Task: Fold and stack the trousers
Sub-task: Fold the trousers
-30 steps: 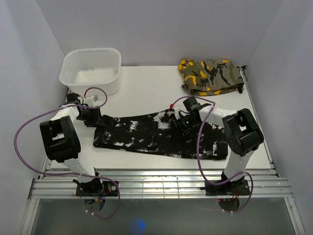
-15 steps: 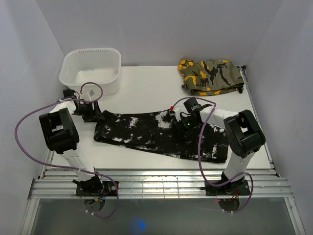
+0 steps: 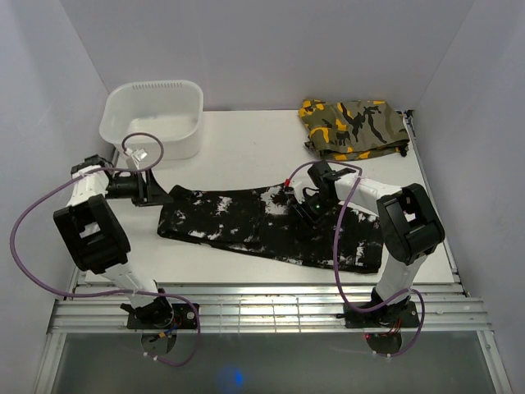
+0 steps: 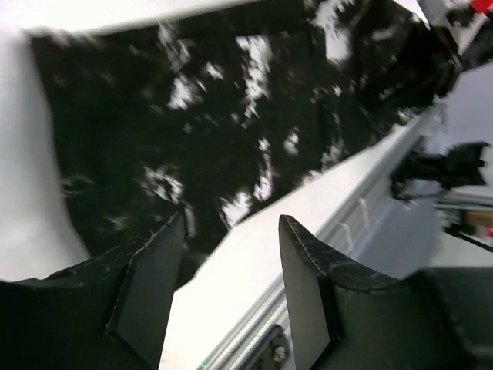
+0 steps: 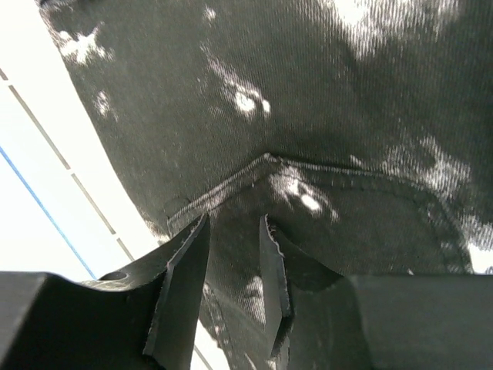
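The trousers [image 3: 246, 226], black with white splotches, lie flat across the middle of the table, running from left to right. My left gripper [image 3: 166, 197] sits at their left end, raised above the table. In the left wrist view it [image 4: 231, 258] stands open with only bare white table between its fingers, and the trousers [image 4: 231, 116] spread out just beyond the tips. My right gripper [image 3: 305, 220] points down onto the right half of the cloth. In the right wrist view it [image 5: 231, 227] has its jaws a little apart, tips at the trousers [image 5: 308, 100] near a stitched seam.
A white plastic basin [image 3: 156, 115] stands at the back left, close behind my left arm. An olive camouflage garment [image 3: 353, 127] lies folded at the back right. The metal rail [image 3: 262, 304] runs along the table's near edge.
My left arm has swung outward to the left, its gripper staying by the trousers' left end. The right gripper's jaws closed a little over the cloth.
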`<state>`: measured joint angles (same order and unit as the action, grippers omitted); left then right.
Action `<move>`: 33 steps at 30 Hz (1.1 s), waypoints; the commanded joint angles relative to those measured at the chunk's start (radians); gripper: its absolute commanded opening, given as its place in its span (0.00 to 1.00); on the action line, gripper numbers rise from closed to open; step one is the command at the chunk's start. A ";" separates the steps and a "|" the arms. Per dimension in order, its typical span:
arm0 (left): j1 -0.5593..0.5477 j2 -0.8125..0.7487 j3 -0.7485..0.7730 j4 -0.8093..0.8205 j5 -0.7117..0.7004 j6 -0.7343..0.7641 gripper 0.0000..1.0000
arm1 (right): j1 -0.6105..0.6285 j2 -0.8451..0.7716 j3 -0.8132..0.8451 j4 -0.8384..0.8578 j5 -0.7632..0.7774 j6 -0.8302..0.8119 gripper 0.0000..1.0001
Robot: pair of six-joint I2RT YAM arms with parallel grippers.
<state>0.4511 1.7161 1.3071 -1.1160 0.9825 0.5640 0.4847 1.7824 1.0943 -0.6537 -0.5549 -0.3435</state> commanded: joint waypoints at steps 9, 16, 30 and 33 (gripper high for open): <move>0.030 0.174 -0.276 0.256 -0.125 -0.150 0.57 | -0.003 0.000 -0.030 -0.081 0.117 -0.052 0.34; 0.095 0.251 -0.191 0.150 -0.069 -0.058 0.60 | -0.023 0.061 -0.048 -0.070 0.214 -0.104 0.32; 0.029 0.229 0.034 -0.259 0.389 0.307 0.53 | -0.020 0.051 0.041 -0.147 0.110 -0.169 0.16; -0.023 0.286 0.057 -0.135 0.439 0.187 0.49 | -0.021 0.052 0.030 -0.150 0.125 -0.173 0.12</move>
<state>0.4732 1.9694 1.3235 -1.3277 1.2903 0.7990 0.4706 1.8194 1.1172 -0.7578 -0.4774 -0.4816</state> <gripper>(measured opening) 0.501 0.129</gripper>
